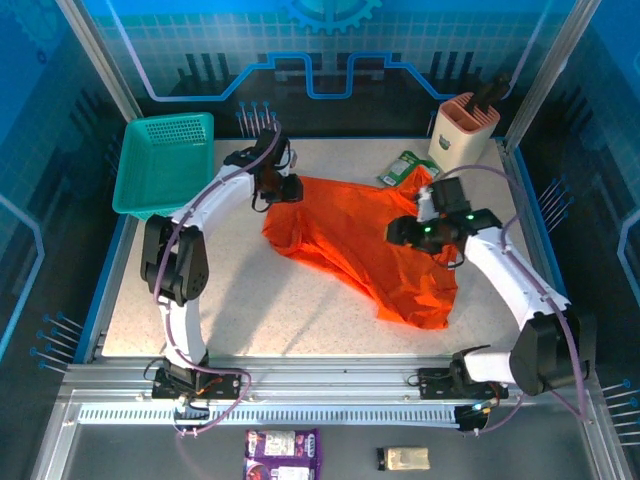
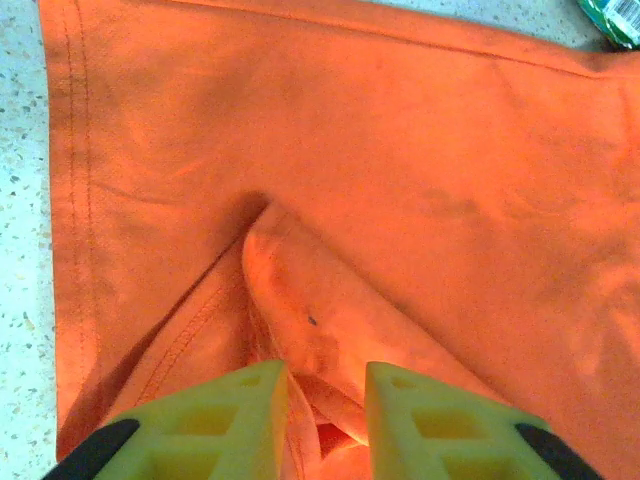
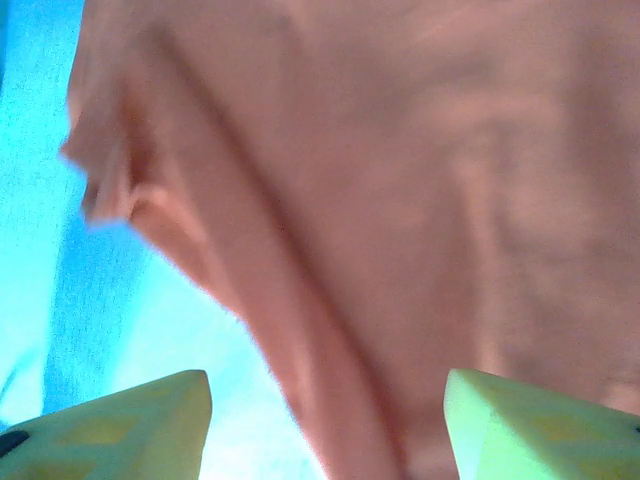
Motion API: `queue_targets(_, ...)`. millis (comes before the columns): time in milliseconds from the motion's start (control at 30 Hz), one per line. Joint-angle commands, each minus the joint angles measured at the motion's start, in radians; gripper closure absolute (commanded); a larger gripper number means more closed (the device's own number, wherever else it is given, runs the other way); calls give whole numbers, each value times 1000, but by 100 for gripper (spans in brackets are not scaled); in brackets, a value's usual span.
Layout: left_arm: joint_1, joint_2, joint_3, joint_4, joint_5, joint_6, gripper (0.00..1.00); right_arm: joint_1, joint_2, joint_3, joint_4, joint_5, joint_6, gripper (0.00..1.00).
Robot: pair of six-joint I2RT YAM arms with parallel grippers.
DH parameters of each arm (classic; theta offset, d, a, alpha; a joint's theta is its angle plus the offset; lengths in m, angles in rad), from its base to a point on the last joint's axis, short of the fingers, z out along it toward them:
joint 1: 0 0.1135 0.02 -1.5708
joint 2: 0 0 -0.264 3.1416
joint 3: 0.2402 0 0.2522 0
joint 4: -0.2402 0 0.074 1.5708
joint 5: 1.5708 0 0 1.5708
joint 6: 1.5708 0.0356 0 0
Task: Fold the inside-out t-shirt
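Left gripper [image 1: 283, 188] sits at the far left corner of the bright orange short-sleeved t-shirt of thin cloth [image 1: 360, 245]. Its yellow-green fingers [image 2: 230, 420] are narrowly parted, with a raised ridge of the cloth running into the gap; whether that ridge is pinched cannot be told. Right gripper [image 1: 400, 232] is over the t-shirt's right side with its fingers spread wide. In its wrist view, orange cloth lies below them without being clamped. The t-shirt lies crumpled and unfolded on the middle of the white speckled table [image 1: 250, 310], with stitching showing along one hem and one end trailing toward the near right. A green foil packet [image 1: 405, 168] lies just beside its far edge. A beige ribbed holder [image 1: 463, 130] stands at the far right corner, and a teal plastic mesh basket [image 1: 165, 160] at the far left, apart from the cloth
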Motion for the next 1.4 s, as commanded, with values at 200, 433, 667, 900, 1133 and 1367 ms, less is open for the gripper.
queue_targets(200, -99, -125, -113, -117, -156, -78, 64, 293, 205, 45, -100, 179, 1, 39)
queue_targets(433, -181, 0, -113, -122, -261, -117, 60, 360, 316, 58, -95, 242, -19, 36)
queue_targets(667, -163, 141, -49, -139, -337, -82, 54, 363, 350, 54, -94, 287, -36, 44)
queue_targets(900, -110, 119, -80, -118, -321, -57, 69, 355, 354, 63, -107, 299, -45, 77)
queue_targets(1133, 7, -107, -294, -68, -274, -47, 79, 310, 301, 37, -114, 286, -60, 100)
queue_targets(1367, 108, -321, -486, 65, -27, -47, 76, 298, 277, 26, -86, 174, -112, 100)
